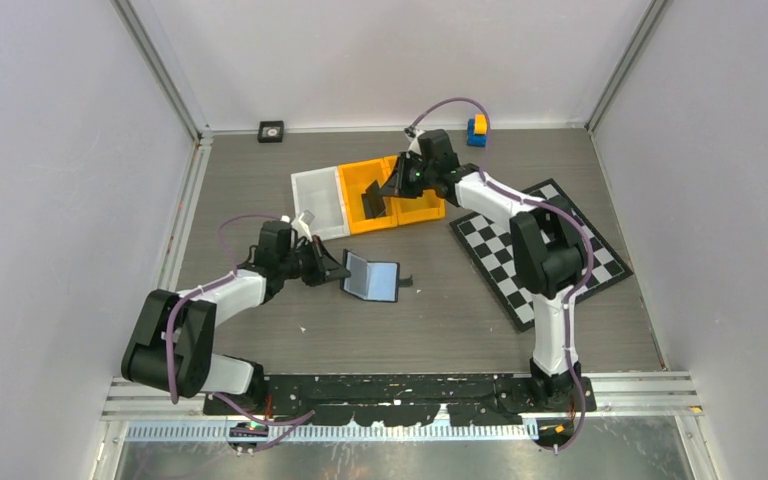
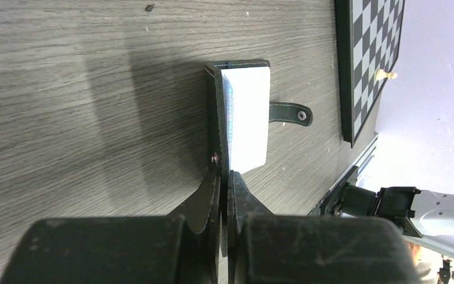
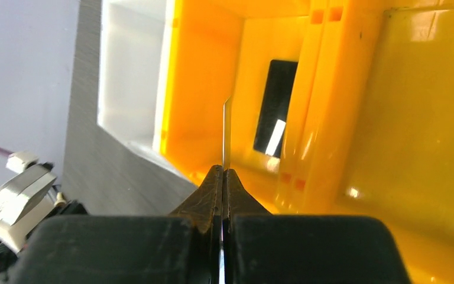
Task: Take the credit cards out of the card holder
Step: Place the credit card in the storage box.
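Observation:
The card holder lies open on the table, one flap flat with its pale panel up, the other flap raised. My left gripper is shut on the raised flap's edge; in the left wrist view the holder stands edge-on between my fingers, strap tab to the right. My right gripper is shut on a black credit card held over the orange bin. In the right wrist view that card shows edge-on above the bin, and another black card lies inside.
A white bin adjoins the orange one on the left, with a second orange bin on the right. A chessboard lies at right. A small black square block and a blue-and-yellow toy sit by the back wall.

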Robot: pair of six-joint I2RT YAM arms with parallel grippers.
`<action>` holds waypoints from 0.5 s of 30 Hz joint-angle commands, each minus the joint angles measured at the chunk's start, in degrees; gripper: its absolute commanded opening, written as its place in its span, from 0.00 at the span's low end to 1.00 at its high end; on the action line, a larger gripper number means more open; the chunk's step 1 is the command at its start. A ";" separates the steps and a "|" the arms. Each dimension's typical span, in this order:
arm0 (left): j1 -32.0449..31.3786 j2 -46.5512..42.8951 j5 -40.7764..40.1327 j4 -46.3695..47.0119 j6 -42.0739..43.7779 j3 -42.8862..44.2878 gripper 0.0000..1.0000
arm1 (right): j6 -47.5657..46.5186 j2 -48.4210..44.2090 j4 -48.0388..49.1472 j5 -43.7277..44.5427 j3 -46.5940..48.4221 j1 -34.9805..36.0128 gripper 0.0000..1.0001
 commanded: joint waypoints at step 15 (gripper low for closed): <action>-1.45 -1.87 -3.31 -3.88 3.26 1.78 0.00 | -1.94 12.25 -6.54 5.92 18.68 1.65 0.25</action>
